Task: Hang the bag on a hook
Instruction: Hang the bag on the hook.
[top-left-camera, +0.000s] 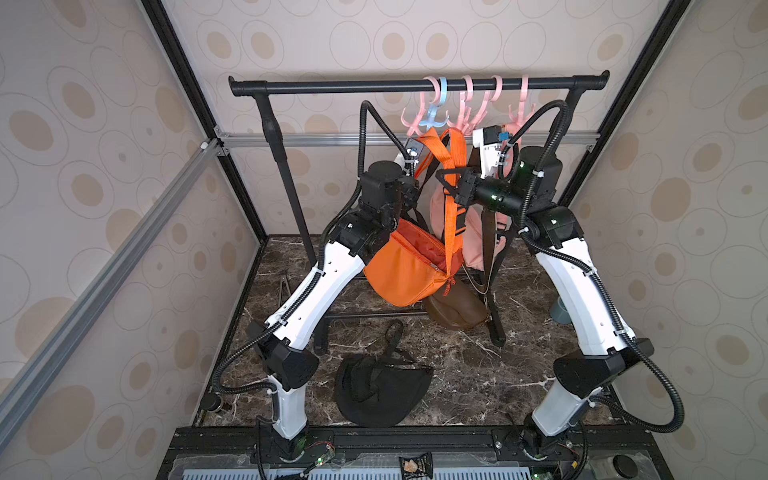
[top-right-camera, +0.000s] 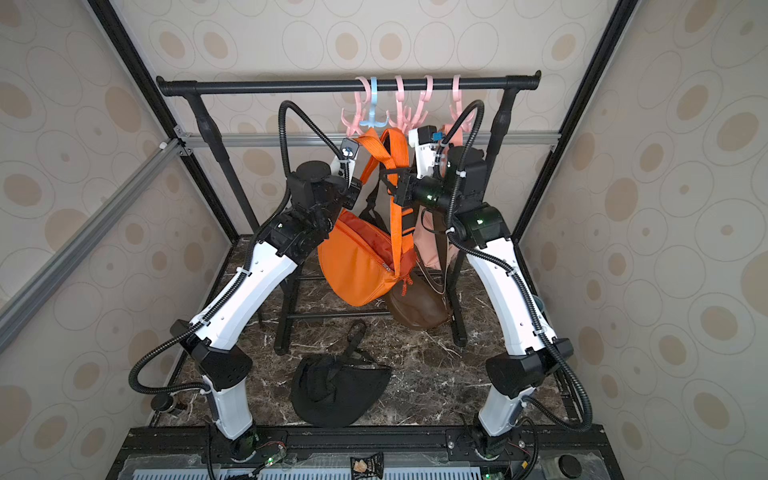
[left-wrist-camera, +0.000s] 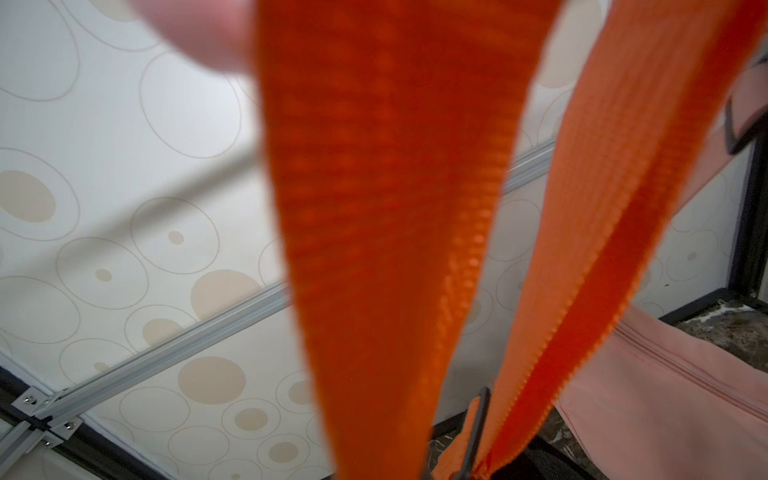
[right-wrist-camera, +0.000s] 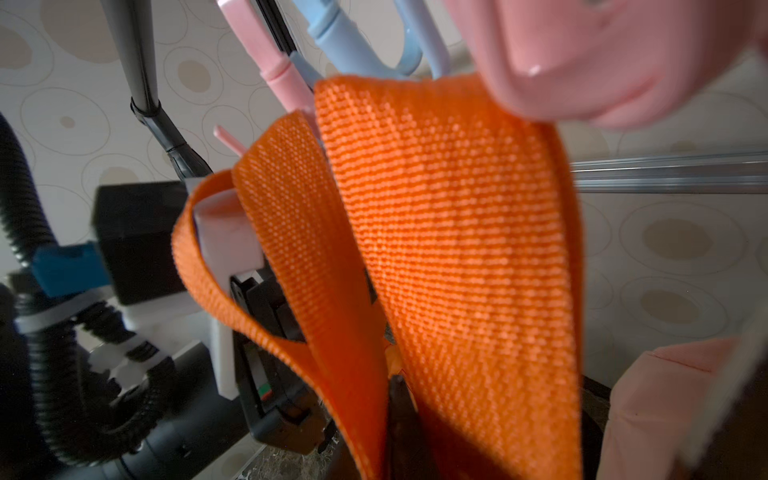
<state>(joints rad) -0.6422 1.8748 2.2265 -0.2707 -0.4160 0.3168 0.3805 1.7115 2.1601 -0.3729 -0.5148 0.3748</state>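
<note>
We had the orange bag (top-left-camera: 405, 270) dangling mid-rack, its strap (top-left-camera: 432, 151) looped up at the blue hook (top-left-camera: 434, 118). Left gripper (top-left-camera: 411, 187) was clamped on the strap. Right gripper (top-left-camera: 446, 176) was pinched on it too, as far as we could tell.

Two white-shelled robot arms (top-left-camera: 309, 286) (top-left-camera: 582, 291) with black joints (top-left-camera: 291, 365), corrugated black cable conduits (top-left-camera: 660, 374), white zip ties and green indicator lights.

Black bag (top-left-camera: 380, 388) (slumped) on marble floor (top-left-camera: 478, 374)
</note>
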